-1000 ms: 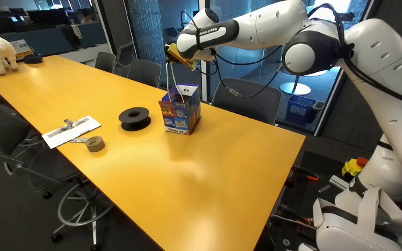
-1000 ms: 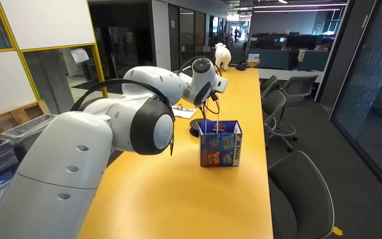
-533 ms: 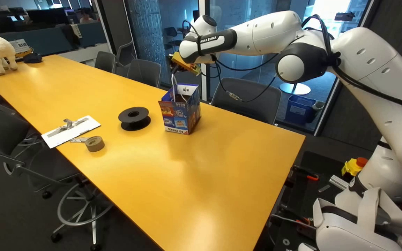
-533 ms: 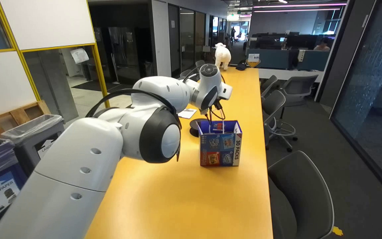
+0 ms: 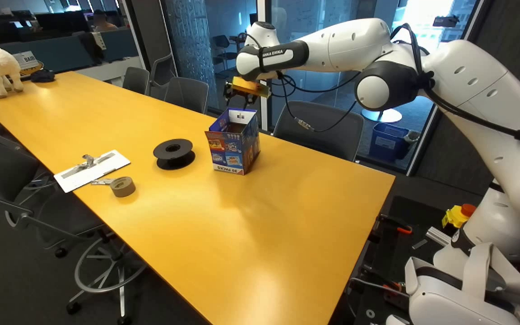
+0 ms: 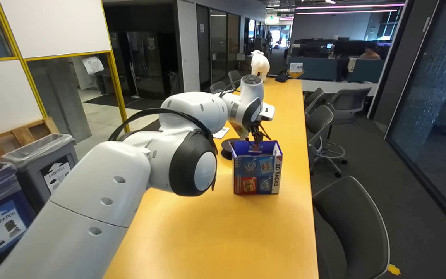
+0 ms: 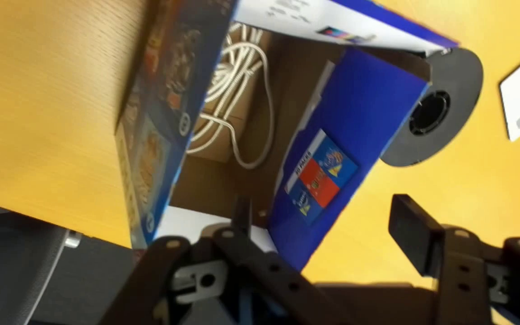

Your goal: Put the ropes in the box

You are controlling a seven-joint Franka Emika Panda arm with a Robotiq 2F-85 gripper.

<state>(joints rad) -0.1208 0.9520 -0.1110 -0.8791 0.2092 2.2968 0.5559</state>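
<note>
A bundle of white ropes (image 7: 235,72) lies looped at the bottom of the box in the wrist view; part of it is hidden behind the box's near wall. The box (image 5: 235,155), blue with snack pictures, stands upright and open-topped on the table in both exterior views. Just above its rim hovers my gripper (image 5: 237,104), fingers pointing down. In the wrist view the gripper (image 7: 325,221) is open, its jaws wide apart with nothing between them. One fingertip overlaps the box opening there, the other the table beyond the blue flap. From the exterior views the ropes are hidden.
Beside the box sits a black spool (image 5: 174,154). Farther off are a tape roll (image 5: 123,186) and a white clipboard (image 5: 106,163). A grey chair (image 5: 318,131) stands close to the table edge behind the box. The plush sheep (image 6: 260,64) is at the far end.
The white rope that hung from my gripper has been let go and dropped into the box. The jaws have opened, and the gripper has come lower, closer over the box.
</note>
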